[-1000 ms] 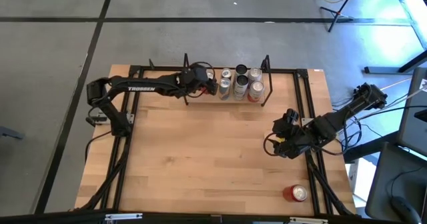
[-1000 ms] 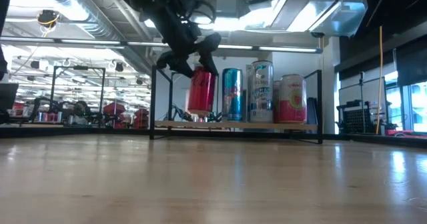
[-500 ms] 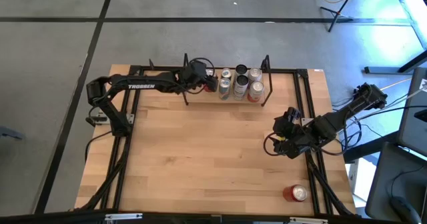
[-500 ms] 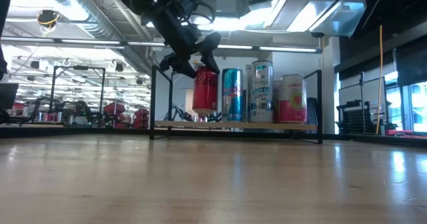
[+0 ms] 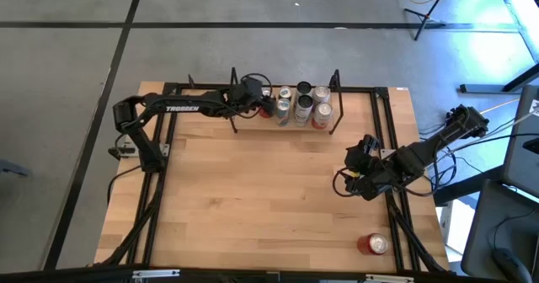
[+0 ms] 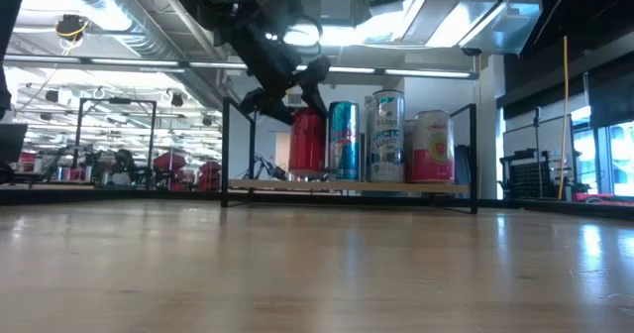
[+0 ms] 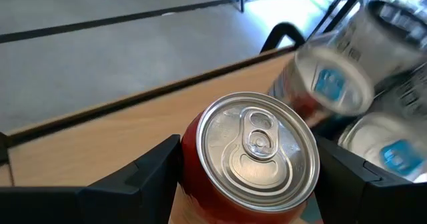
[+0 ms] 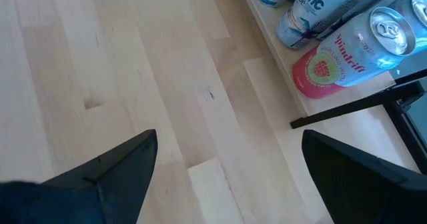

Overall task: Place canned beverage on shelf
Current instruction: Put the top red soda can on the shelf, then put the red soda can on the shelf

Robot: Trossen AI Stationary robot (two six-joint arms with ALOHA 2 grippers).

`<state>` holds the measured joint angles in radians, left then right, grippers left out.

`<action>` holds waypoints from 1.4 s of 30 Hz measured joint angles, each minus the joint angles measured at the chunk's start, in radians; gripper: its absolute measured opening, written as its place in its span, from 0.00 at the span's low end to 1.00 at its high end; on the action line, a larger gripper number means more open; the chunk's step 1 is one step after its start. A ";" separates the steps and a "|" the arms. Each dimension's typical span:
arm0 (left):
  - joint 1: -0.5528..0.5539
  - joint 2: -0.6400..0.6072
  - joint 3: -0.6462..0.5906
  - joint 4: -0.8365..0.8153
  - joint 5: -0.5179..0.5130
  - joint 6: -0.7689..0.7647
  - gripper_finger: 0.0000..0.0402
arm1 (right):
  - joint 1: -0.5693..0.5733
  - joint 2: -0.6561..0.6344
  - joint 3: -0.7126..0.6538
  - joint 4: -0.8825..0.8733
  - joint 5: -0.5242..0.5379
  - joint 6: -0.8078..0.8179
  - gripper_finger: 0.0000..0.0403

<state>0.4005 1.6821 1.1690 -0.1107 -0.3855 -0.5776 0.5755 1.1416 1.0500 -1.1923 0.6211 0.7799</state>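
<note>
- My left claw [image 7: 247,177] is clamped on the red aluminium beverage can with a silver pull-tab lid [image 7: 257,147], one dark finger on each side of it, at the left end of the low light-wood shelf plank with black wire end frames [image 6: 347,186]
- In the low view the can's base looks to be at or just above the plank, right beside the slim blue-and-red can [image 6: 344,141]; I cannot tell whether it is fully seated
- If I let go while the can is not yet down or is tilted, I judge it could tip against the blue can and topple the row
- My fingers sit between the red can and its neighbours; spreading them wide might nudge the blue can or catch the black wire frame [image 6: 227,153] on the other side
- Pulling back low could drag the can off the plank's edge
- From above, my own wrist covers most of the can, so its footing is hidden
- My wrist view cuts off the can's lower body and blurs the nearby silver cans
- My right claw [image 8: 227,177] waits spread wide and empty over the pale wooden desk [image 5: 253,190], well apart from the shelf
- Another red can [image 5: 373,245] stands near the desk's front right corner
</note>
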 joint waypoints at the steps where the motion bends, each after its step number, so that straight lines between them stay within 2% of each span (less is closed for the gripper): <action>1: -0.001 0.005 0.000 -0.005 -0.001 0.000 0.63 | 0.000 0.000 0.000 -0.001 0.000 0.000 0.89; 12: 0.000 0.003 -0.001 -0.011 -0.036 0.010 0.63 | 0.001 -0.002 0.000 -0.011 -0.002 0.000 0.89; 26: 0.001 0.001 -0.001 -0.004 -0.049 0.038 0.82 | 0.001 -0.002 0.000 -0.015 -0.001 0.000 0.89; 33: 0.001 -0.006 0.000 -0.010 -0.007 0.052 0.86 | 0.001 -0.002 0.000 -0.016 -0.001 0.000 0.89; 42: -0.004 -0.168 0.000 -0.003 0.061 0.166 0.86 | 0.000 -0.006 0.000 -0.016 -0.020 0.002 0.89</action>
<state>0.3965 1.5143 1.1690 -0.1139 -0.3244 -0.4114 0.5755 1.1359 1.0500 -1.2087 0.6011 0.7822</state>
